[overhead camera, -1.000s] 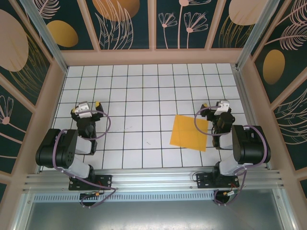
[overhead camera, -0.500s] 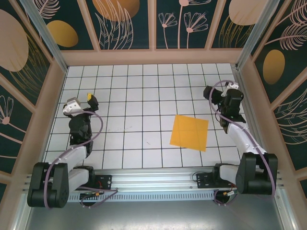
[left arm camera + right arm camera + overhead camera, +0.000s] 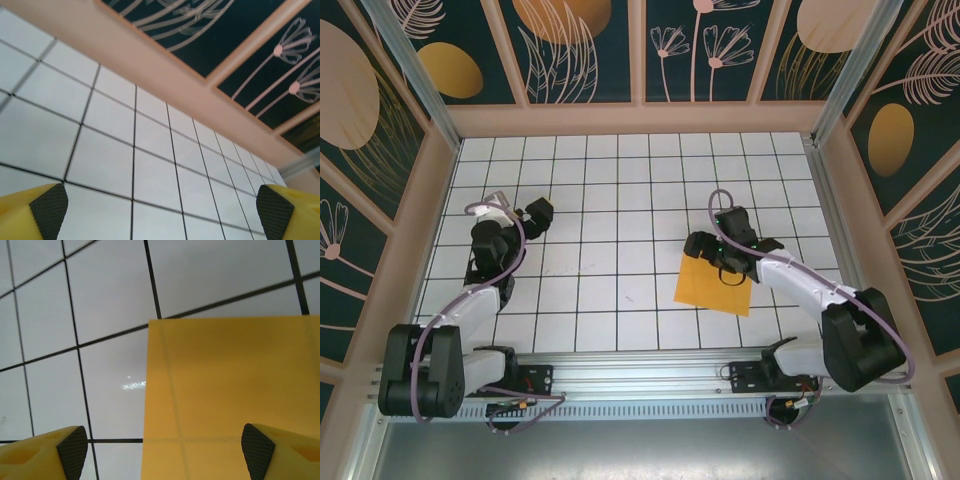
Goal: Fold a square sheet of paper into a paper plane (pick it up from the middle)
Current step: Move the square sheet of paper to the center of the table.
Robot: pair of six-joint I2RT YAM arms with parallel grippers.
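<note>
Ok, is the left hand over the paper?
No, the left hand sits over bare tiles, far from the sheet of paper by the right hand.

From above, the far edge of the square sheet of paper [image 3: 712,290] is covered by the right gripper [image 3: 700,246]. In the right wrist view the sheet is cut off right and below, and the fingers [image 3: 74,450] are cropped at the bottom edge. The left gripper [image 3: 160,212] is likewise cropped in its wrist view.
</note>
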